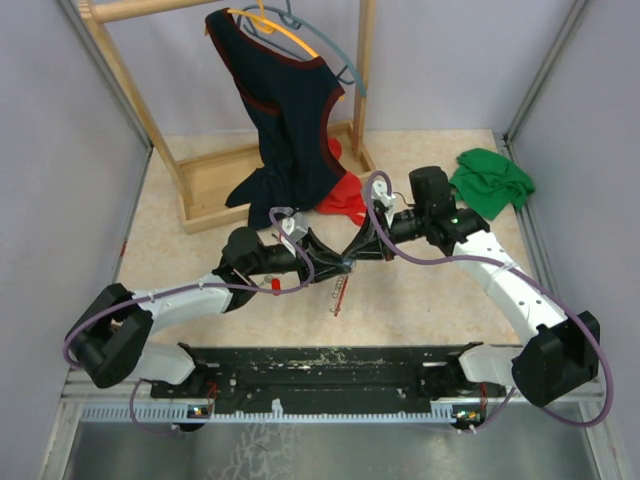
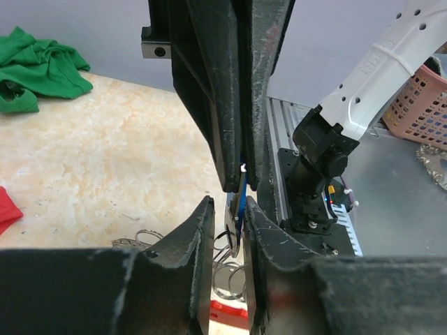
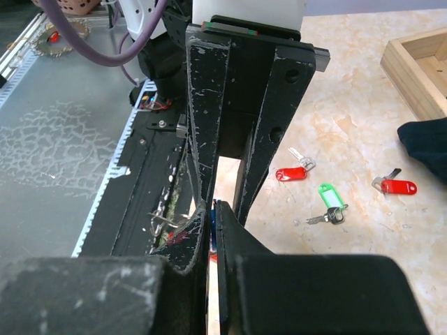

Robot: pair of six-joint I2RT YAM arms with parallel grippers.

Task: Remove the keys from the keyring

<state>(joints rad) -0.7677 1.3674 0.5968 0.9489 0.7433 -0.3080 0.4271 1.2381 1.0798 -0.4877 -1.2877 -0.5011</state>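
My two grippers meet tip to tip above the table's middle. My right gripper (image 1: 352, 258) (image 3: 213, 209) is shut on the blue key (image 2: 241, 202) (image 3: 211, 222). My left gripper (image 1: 337, 263) (image 2: 229, 209) stands with its jaws a narrow gap apart around that key's blue tag, with daylight on one side. The keyring (image 1: 338, 295) hangs below them, its silvery rings (image 2: 234, 272) above its red loop (image 2: 227, 312). Two red keys (image 3: 292, 172) (image 3: 396, 185) and a green key (image 3: 330, 202) lie loose on the table.
A wooden rack (image 1: 215, 185) with a dark garment (image 1: 290, 120) stands at the back. A red cloth (image 1: 340, 200) lies at its foot and a green cloth (image 1: 490, 180) at the back right. One red key (image 1: 272, 285) lies by my left arm.
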